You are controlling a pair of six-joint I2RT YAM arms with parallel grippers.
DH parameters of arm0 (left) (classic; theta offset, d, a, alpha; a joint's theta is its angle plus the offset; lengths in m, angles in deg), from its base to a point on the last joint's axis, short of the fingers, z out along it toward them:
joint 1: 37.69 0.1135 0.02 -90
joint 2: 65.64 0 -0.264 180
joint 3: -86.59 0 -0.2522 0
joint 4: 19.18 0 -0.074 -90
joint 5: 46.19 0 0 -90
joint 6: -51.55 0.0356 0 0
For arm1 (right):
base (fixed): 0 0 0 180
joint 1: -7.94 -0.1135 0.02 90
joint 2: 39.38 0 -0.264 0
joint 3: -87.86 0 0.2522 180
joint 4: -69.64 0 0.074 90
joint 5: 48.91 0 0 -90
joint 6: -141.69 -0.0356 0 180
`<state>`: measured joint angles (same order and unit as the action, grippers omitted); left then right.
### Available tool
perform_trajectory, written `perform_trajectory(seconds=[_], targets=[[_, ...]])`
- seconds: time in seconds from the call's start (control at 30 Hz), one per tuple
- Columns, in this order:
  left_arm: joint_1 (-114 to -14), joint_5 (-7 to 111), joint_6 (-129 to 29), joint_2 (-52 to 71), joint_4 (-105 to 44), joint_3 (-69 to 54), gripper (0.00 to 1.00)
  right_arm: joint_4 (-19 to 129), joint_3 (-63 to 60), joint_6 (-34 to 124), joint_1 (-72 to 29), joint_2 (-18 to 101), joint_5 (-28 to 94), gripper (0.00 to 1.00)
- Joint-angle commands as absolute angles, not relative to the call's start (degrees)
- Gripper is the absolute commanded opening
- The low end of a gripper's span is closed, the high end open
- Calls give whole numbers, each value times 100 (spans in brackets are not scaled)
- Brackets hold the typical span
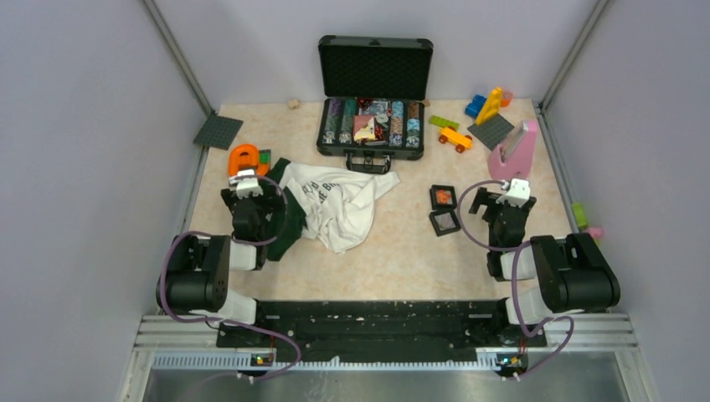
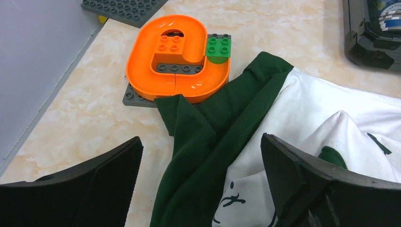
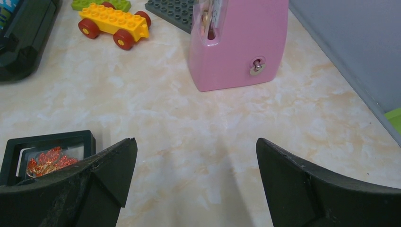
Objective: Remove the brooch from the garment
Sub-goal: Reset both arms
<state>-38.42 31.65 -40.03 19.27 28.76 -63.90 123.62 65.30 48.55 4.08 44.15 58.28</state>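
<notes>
The garment is a crumpled white and dark green T-shirt lying left of centre. It fills the lower right of the left wrist view. My left gripper is open and empty just above the shirt's green sleeve. The brooch is a tiny orange-red leaf-like pin lying inside a small black box, apart from the shirt. It shows at the left edge of the right wrist view. My right gripper is open and empty over bare table right of the box.
A large orange letter "e" on a grey plate lies just beyond the sleeve. A second small black box lies near the first. An open black case stands at the back. A pink metronome, a yellow toy car and bricks lie at the back right.
</notes>
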Motion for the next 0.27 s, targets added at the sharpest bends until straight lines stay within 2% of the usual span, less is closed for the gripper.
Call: perform_trajectory(seconds=[0.0,0.23], targets=[[-3812,3257,-4029,1909,3042,-6298,99,12647,6408,4876,468,4410,5771,99],[-3813,3265,-4029,1909,3027,-6302,99,12664,6408,4881,475,4421,5771,99]])
